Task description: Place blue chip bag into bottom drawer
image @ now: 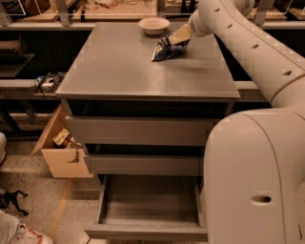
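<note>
A workshop with a speckled floor [28,190] and a wooden workbench [114,10] along the back wall surrounds a grey metal cabinet [119,71] with a broad flat top.

At the far left, a low shelf holds a small jumble of dark and pale items too indistinct to name. Below it an open cardboard box [59,155] leans against the cabinet's left side. A light-coloured shoe [21,234] shows at the bottom left corner.

The cabinet front has three drawers. The top drawer [143,131] and the middle drawer [143,164] each stand slightly out. The bottom drawer [147,202] is pulled well out, its shallow tray open to view.

At the back of the cabinet top, near the middle, sits a white bowl [153,25]. Just right of it and a little nearer lies the blue chip bag [164,50], on the cabinet top and peaked upward toward its upper right corner. The gripper [181,34] is at that corner, its tan fingers [183,33] open at the bag's top edge.

From there the white robot arm [248,47] runs down to the right, and the robot's rounded body [252,181] fills the lower right, beside the drawers.
</note>
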Available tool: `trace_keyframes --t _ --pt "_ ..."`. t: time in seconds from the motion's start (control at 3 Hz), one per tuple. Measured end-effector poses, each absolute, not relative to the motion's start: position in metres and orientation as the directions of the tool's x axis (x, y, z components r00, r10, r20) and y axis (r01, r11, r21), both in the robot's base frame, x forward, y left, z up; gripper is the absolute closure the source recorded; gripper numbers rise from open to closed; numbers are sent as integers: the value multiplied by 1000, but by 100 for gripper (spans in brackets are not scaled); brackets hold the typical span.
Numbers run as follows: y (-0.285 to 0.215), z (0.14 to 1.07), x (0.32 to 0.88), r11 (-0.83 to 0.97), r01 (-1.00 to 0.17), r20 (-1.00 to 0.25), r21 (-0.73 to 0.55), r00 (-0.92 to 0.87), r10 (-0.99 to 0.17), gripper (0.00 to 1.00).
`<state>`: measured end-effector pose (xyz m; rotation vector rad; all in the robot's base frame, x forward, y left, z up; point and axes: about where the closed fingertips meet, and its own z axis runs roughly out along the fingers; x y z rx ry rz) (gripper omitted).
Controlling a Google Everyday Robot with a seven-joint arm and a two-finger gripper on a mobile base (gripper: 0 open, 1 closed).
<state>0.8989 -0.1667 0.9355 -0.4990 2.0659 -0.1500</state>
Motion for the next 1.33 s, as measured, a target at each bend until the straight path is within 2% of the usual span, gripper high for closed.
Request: trace_keyframes --t 0.33,0.67,1.33 --pt "-155 932 910 915 -286 -808 -284 -442 -389 0" --pt "-147 925 917 917 -292 -809 -273 -447 -383 17" --pt "-139 920 920 917 -308 -813 -254 -445 -375 63"
